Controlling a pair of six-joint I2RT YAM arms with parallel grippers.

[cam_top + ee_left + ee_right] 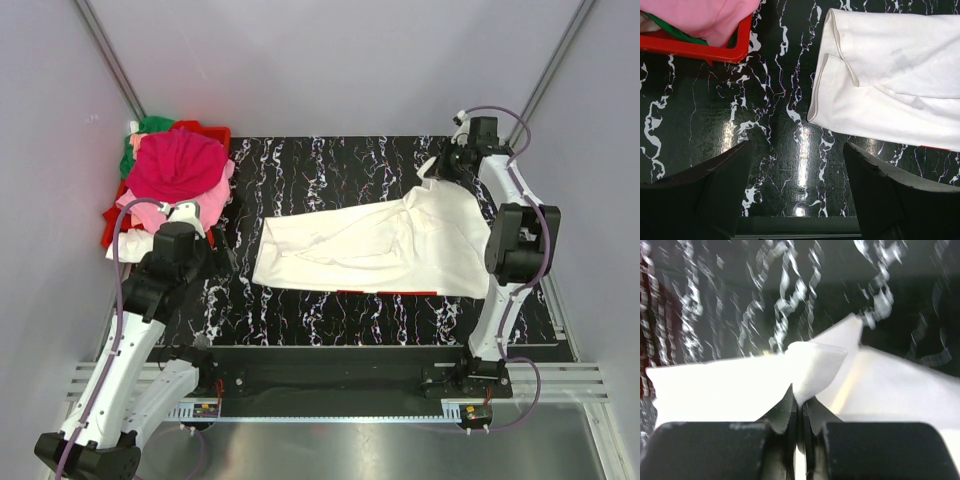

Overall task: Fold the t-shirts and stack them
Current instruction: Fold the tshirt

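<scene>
A large white t-shirt [375,245] lies partly folded across the middle of the black marbled table [330,165]. My right gripper [447,163] is shut on a pinch of its far right edge and lifts that part; the wrist view shows the white cloth [812,367] clamped between the closed jaws. My left gripper [222,243] is open and empty, well above bare table just left of the shirt's left end [840,75]. A heap of magenta [175,165], pink and green shirts fills the red bin.
The red plastic bin [212,133] stands at the table's far left corner; its rim [695,47] also shows in the left wrist view. A thin red strip [390,292] peeks from under the shirt's near edge. Grey walls enclose the table.
</scene>
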